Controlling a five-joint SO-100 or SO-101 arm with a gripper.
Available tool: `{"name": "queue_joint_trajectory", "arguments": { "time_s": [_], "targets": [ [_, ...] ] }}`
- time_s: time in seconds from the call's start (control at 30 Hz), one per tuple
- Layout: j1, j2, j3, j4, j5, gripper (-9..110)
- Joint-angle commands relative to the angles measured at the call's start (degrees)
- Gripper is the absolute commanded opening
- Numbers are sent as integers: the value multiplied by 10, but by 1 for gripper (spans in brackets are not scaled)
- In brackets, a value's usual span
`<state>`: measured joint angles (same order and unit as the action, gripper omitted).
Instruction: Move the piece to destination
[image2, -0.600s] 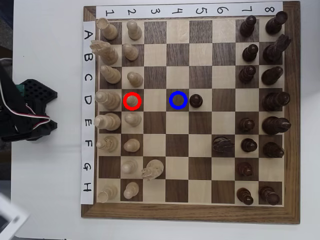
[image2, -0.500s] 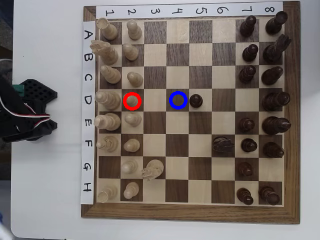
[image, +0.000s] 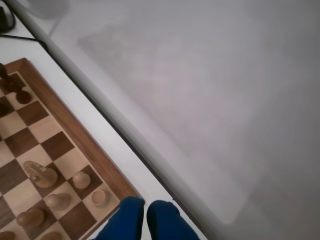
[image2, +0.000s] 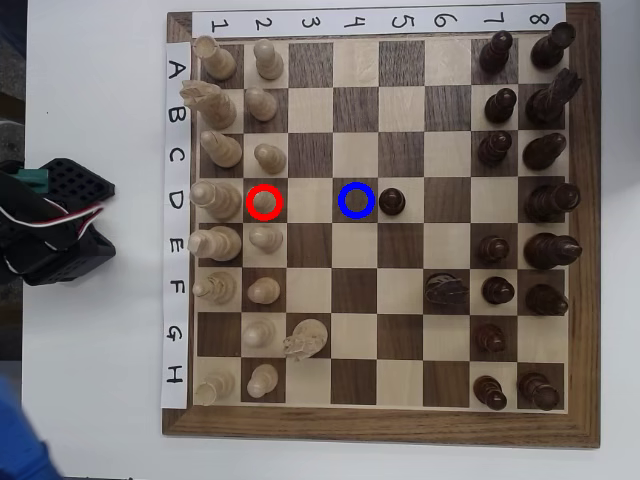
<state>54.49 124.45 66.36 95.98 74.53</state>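
Note:
In the overhead view the piece (image2: 264, 203), a small pale pawn, stands inside the red ring on a dark square in row D, column 2. The destination (image2: 356, 200), a dark square marked with a blue ring, lies two squares to its right and is bare. A dark pawn (image2: 392, 201) stands right beside the blue ring. My gripper (image2: 16, 446) is a blurred blue shape at the bottom-left corner, off the board. In the wrist view my gripper (image: 146, 221) shows its blue fingers (image: 127, 220) pressed together, holding nothing, above the board's corner (image: 131, 190).
The chessboard (image2: 582, 230) fills most of the white table. Pale pieces crowd columns 1 and 2, with a pale knight (image2: 304, 338) in column 3. Dark pieces crowd columns 7 and 8. The black arm base (image2: 55, 220) with wires sits left of the board.
The blue gripper has come into the bottom-left corner of the overhead view, and the wires on the arm base have shifted. No piece on the board has moved.

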Motion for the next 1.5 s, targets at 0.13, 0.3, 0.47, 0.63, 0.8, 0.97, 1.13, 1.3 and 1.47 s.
{"name": "queue_joint_trajectory", "arguments": {
  "time_s": [0.13, 0.3, 0.47, 0.63, 0.8, 0.97, 1.13, 1.3, 1.47],
  "targets": [
    [-236, -21, -79, 9, 103, 0],
    [-316, -17, -26, 7, 194, 0],
    [-393, -23, 23, 3, 291, 0],
    [-445, -21, 105, -24, 342, 1],
    [-479, -54, 165, -64, 362, 0],
    [-497, -101, 190, -100, 379, 0],
    [-529, -139, 187, -69, 398, 0],
    [-558, -153, 199, -26, 440, 0],
    [-588, -141, 213, 8, 456, 0]
  ]
}}
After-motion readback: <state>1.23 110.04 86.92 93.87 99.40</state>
